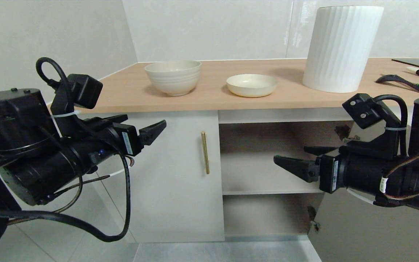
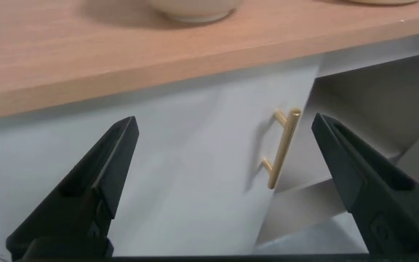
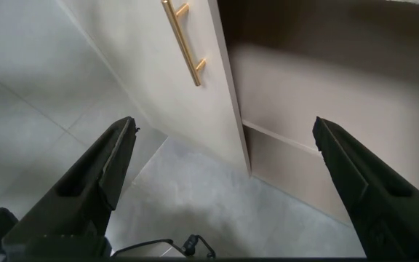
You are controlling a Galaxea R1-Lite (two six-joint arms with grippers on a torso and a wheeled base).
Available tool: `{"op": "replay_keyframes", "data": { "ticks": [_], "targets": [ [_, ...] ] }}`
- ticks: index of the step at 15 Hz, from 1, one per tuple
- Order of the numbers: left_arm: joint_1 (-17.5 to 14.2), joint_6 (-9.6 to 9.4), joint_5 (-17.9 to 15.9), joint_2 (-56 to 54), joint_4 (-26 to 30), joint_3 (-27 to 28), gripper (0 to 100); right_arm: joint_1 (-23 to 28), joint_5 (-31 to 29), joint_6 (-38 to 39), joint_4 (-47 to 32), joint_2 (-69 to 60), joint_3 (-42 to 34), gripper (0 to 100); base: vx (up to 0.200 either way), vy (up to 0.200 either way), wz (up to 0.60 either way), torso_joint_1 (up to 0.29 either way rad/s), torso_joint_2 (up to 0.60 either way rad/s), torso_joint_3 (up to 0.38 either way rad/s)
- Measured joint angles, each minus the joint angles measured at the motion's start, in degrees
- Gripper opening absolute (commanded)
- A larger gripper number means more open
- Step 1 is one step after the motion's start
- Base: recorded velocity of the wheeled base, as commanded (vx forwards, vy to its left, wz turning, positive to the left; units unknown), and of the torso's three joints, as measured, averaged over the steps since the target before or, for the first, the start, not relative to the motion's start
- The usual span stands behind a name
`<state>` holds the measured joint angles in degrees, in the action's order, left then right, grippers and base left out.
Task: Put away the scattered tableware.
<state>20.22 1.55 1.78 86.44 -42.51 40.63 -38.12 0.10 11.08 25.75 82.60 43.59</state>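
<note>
On the wooden countertop point(image 1: 133, 91) stand a deep cream bowl point(image 1: 173, 77) and, to its right, a shallow cream dish point(image 1: 252, 85). My left gripper point(image 1: 146, 120) hangs open and empty below the counter's front edge, in front of the closed left cabinet door point(image 1: 173, 182). In the left wrist view the left gripper point(image 2: 224, 120) faces that door, with the bowl's base point(image 2: 195, 9) above on the counter. My right gripper point(image 1: 289, 153) is open and empty in front of the open right compartment; in the right wrist view the right gripper point(image 3: 223, 124) points at the door edge and lower shelf point(image 3: 289, 142).
A tall white ribbed container point(image 1: 342, 47) stands on the counter right of the dish. Dark utensils point(image 1: 400, 80) lie at the far right. The closed door carries a brass handle point(image 1: 204, 153). The open compartment has a middle shelf point(image 1: 267, 173); its door point(image 1: 362, 225) swings out at lower right.
</note>
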Motion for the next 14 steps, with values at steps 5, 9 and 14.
{"op": "replay_keyframes", "data": {
  "ticks": [5, 9, 14],
  "targets": [
    [0.02, 0.12, 0.00, -0.15, 0.06, 0.05, 100, 0.00, -0.10, -0.09, -0.07, 0.02, 0.00, 100, 0.000, 0.000, 0.00, 0.000, 0.00, 0.000],
    [0.11, 1.38, -0.09, -0.11, 0.33, 0.51, 100, -0.05, -0.10, -0.09, -0.11, 0.00, -0.07, 100, 0.000, 0.200, 0.00, 0.002, 0.00, 0.000],
    [0.06, 0.69, -0.04, -0.06, 0.20, 0.07, 100, -0.02, -0.10, -0.09, -0.13, 0.02, -0.10, 100, 0.000, 0.000, 0.00, 0.000, 0.00, 0.000]
  ]
}}
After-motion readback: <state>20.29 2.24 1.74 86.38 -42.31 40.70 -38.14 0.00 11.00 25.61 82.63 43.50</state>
